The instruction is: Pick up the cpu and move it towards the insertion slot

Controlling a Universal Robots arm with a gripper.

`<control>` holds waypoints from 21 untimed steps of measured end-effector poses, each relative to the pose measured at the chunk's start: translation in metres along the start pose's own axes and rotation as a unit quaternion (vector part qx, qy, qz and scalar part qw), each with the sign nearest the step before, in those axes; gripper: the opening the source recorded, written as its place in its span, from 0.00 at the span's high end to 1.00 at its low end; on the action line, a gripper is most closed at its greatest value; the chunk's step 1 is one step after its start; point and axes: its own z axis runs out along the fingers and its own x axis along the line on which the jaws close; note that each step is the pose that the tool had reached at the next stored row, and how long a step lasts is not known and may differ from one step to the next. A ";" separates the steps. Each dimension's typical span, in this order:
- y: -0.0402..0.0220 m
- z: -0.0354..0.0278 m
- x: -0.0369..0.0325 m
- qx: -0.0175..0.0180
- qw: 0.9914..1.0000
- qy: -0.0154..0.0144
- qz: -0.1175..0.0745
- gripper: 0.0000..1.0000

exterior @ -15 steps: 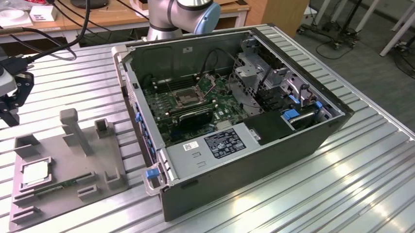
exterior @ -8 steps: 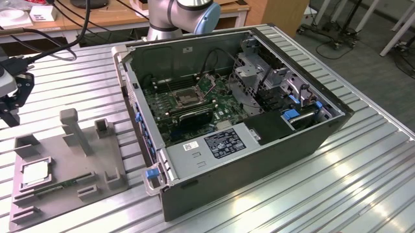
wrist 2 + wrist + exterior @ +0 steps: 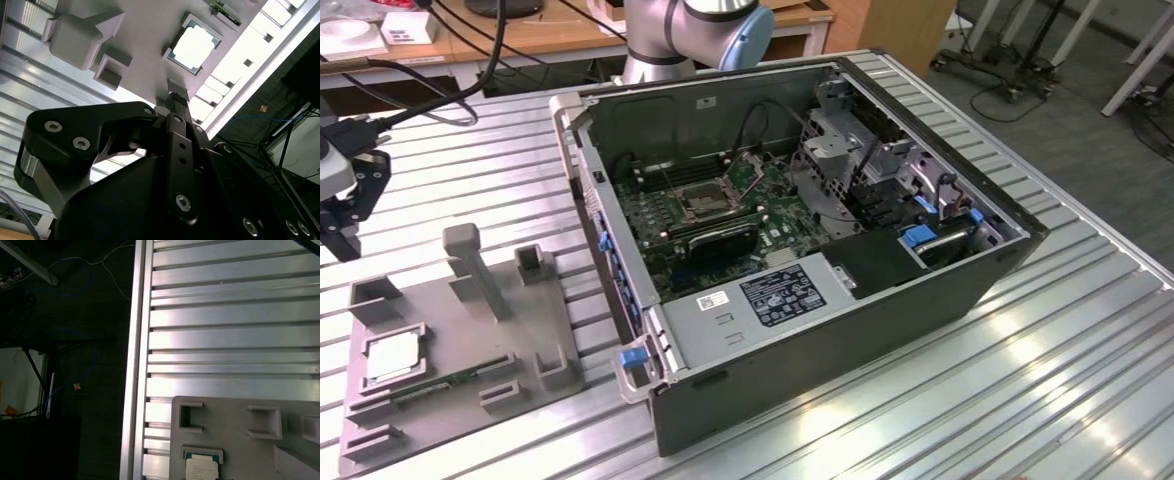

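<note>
The cpu (image 3: 394, 355) is seen in the grey holder (image 3: 520, 330) on the tabletop (image 3: 1067, 400), apart from the tool (image 3: 344, 215). The insertion slot (image 3: 698, 203) is shown in the exterior view, inside the computer case (image 3: 854, 330). In the first wrist view the cpu (image 3: 202, 471) is cut off. The tool is closed.

1. A slotted metal table (image 3: 1067, 380) lies beneath the gripper's (image 3: 350, 215) jaws.
2. A grey plate (image 3: 520, 320) rests on it, just under the jaws.
3. An open case (image 3: 854, 340) stands on it, well apart from the jaws.
</note>
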 end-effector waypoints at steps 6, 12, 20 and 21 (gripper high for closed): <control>0.0000 0.0001 0.0000 0.000 1.000 0.000 0.000 0.90; 0.0000 0.0001 0.0000 0.000 1.000 0.000 0.000 0.90; 0.0000 0.0002 0.0000 0.000 1.000 0.000 0.000 0.90; 0.0000 0.0002 0.0000 0.000 1.000 0.000 0.000 0.90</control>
